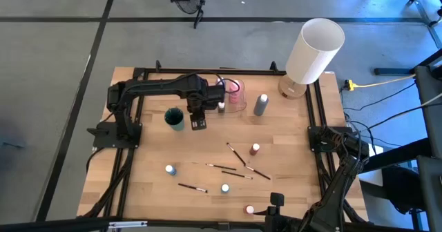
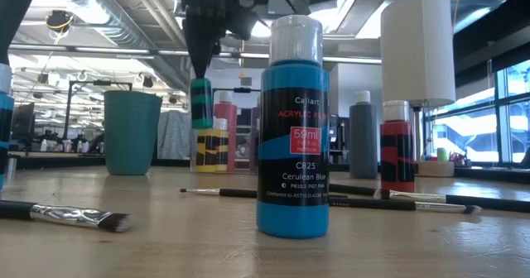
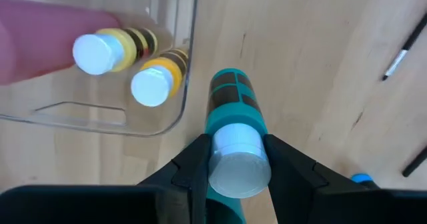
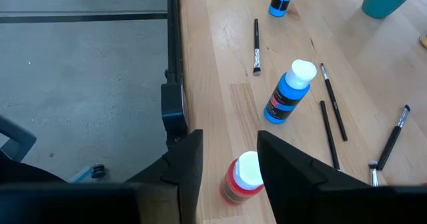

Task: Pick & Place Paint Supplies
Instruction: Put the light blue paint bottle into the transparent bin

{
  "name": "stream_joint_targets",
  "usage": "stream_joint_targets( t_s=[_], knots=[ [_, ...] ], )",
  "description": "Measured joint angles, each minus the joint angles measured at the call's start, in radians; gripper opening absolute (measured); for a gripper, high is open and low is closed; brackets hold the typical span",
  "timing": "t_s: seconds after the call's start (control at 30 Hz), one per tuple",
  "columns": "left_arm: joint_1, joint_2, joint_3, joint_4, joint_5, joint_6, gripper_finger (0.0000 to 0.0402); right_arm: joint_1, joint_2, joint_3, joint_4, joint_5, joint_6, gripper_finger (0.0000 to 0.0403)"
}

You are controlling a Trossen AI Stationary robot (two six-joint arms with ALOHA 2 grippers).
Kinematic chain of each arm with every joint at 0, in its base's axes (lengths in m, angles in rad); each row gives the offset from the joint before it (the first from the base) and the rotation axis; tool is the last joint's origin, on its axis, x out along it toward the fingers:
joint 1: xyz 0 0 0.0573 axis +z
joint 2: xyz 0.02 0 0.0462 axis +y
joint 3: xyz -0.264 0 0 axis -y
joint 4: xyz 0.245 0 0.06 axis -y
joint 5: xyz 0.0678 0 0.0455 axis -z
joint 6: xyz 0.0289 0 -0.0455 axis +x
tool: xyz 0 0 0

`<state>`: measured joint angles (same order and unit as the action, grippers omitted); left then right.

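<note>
My left gripper (image 1: 198, 123) hovers beside the teal cup (image 1: 175, 117), shut on a small green paint bottle (image 3: 230, 94) with a white cap, just outside the clear container (image 3: 190, 64). Inside that container stand two yellow bottles (image 3: 150, 84) and a pink bottle (image 1: 233, 88). My right gripper (image 4: 230, 141) waits open at the near edge, its fingers apart above a red bottle (image 4: 243, 177) that stands on the table untouched. Blue bottles (image 1: 170, 169) (image 1: 225, 188), another red bottle (image 1: 255, 149), a grey bottle (image 1: 260, 104) and thin brushes (image 1: 238, 155) are on the wood. My left gripper pinches the green bottle at its white cap (image 3: 237, 164) between the two fingers (image 3: 193, 167), coming from above and pointing down. The bottle hangs upright below the fingers (image 2: 201, 104), lifted clear of the table.
A big white cylindrical lamp (image 1: 312, 51) stands at the far right corner. A black frame rail (image 1: 318, 114) borders the table. Several brushes lie scattered in the middle and near part (image 1: 192, 187). Bare wood shows to the right of the grey bottle.
</note>
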<state>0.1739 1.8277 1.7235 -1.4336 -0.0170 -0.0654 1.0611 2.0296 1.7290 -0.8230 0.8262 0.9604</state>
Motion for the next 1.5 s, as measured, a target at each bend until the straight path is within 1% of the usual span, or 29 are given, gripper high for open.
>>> stream_joint_targets(
  t_s=[0.2,0.3,0.47,0.6,0.8,0.93,1.2,1.5],
  knots=[
    [-0.008,0.000,0.080,-0.020,-0.056,0.001,0.0116,0.000,0.000,0.000,-0.004,0.000,0.000,0.0144],
    [0.005,0.000,0.104,-0.018,-0.063,0.022,0.0116,-0.001,0.000,0.000,-0.004,0.000,-0.001,0.0144],
    [0.033,0.001,0.110,-0.016,-0.061,0.026,0.0116,-0.006,0.000,0.000,-0.007,0.000,-0.019,0.0144],
    [0.052,0.029,0.111,-0.010,-0.062,0.041,0.0116,-0.012,0.000,0.000,-0.007,0.000,-0.033,0.0144],
    [0.064,0.054,0.111,0.049,-0.059,0.102,0.0116,-0.013,0.000,0.000,-0.007,0.000,-0.033,0.0144],
    [0.072,0.054,0.111,0.072,-0.040,0.113,0.0116,-0.013,0.000,0.000,-0.007,0.000,-0.033,0.0144],
    [0.078,0.054,0.111,0.073,-0.068,0.117,0.0116,-0.014,0.000,0.000,-0.007,0.000,-0.044,0.0144],
    [0.083,0.054,0.197,0.069,-0.069,0.116,0.0116,-0.014,0.000,0.000,-0.007,0.000,-0.044,0.0144]
  ],
)
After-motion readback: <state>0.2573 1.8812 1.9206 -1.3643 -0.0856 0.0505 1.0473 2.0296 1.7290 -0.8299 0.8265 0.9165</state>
